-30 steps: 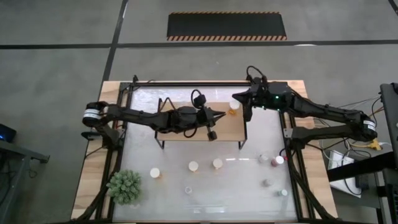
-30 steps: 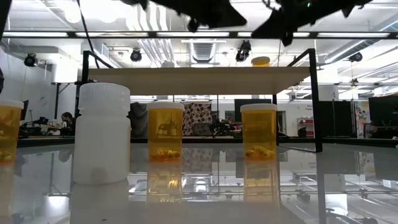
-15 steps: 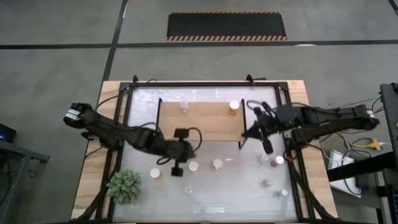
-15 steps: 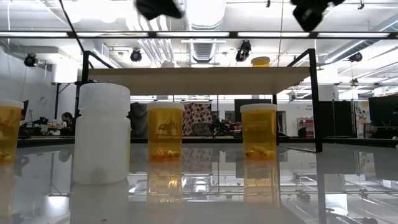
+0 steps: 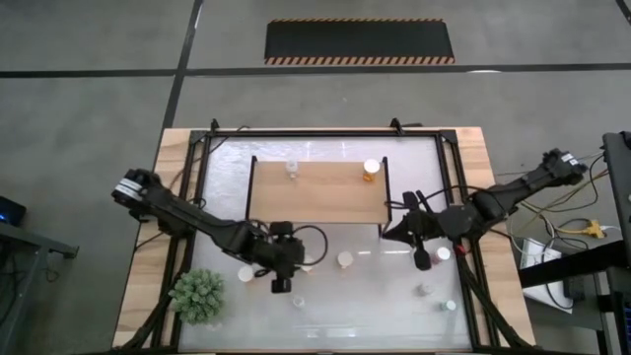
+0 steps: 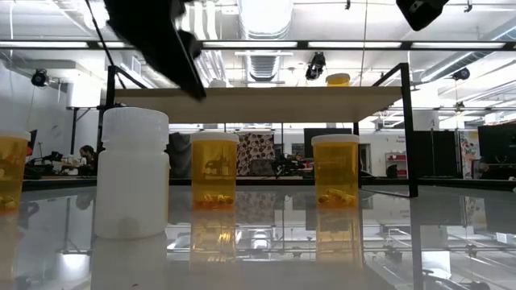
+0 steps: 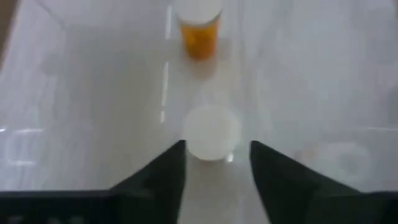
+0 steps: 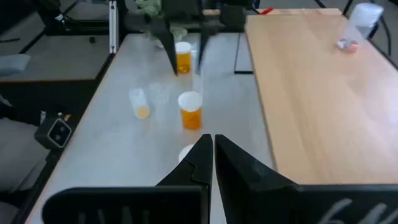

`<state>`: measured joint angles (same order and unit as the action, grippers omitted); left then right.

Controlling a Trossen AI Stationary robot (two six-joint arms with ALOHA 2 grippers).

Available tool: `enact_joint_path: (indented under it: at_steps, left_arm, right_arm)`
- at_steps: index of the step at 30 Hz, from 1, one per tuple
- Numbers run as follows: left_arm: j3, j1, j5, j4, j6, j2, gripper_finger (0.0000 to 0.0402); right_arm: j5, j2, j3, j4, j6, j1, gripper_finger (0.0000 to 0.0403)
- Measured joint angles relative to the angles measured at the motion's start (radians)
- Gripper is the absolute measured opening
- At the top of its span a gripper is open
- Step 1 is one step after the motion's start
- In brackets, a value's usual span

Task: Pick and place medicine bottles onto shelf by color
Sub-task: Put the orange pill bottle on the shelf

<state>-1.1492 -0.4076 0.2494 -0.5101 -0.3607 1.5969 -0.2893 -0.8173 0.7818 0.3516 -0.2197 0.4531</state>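
Note:
My left gripper [image 5: 280, 284] [image 7: 214, 152] hangs open over the table's near left part. A white-capped orange bottle [image 7: 211, 132] [image 6: 133, 173] stands on its base just ahead of its fingertips, untouched. An orange bottle [image 7: 199, 31] stands beyond it. My right gripper [image 5: 424, 261] [image 8: 211, 140] is shut and holds nothing, above the bottles near the table's right side [image 5: 444, 253]. The shelf [image 5: 325, 197] carries a clear bottle [image 5: 293, 168] and an orange bottle [image 5: 371, 170]. One more orange bottle stands in front of the shelf.
A green spiky plant [image 5: 200, 296] sits at the near left corner. Small bottles [image 5: 422, 291] [image 5: 449, 306] stand near the right front. A small clear bottle [image 8: 140, 102] lies on its side. A black frame [image 5: 192, 247] runs along the table's edges.
My left gripper has swung from over the shelf toward the table's near edge and come down over an orange bottle. My right gripper has left the shelf's far right corner and moved toward the near right. A clear bottle now shows on the shelf.

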Motion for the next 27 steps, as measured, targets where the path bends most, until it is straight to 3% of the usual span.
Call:
enact_joint_path:
  at_steps: [6,10,19,27]
  left_arm:
    - [-0.006,0.000,0.039,0.021,0.001,0.074,0.0281]
    - [-0.006,0.000,0.040,0.074,0.001,0.096,0.0315]
    - [-0.005,0.000,0.029,0.110,-0.006,0.158,0.0318]
    - [-0.005,0.000,0.020,0.110,-0.027,0.170,0.0268]
  right_arm:
    - [0.000,-0.019,0.000,-0.007,-0.016,0.028,0.0008]
    - [-0.002,-0.024,0.000,-0.016,-0.011,0.034,0.0008]
    - [-0.001,-0.054,0.000,-0.021,-0.009,0.034,0.0008]
    - [-0.001,-0.079,0.000,-0.029,-0.016,0.034,0.0008]
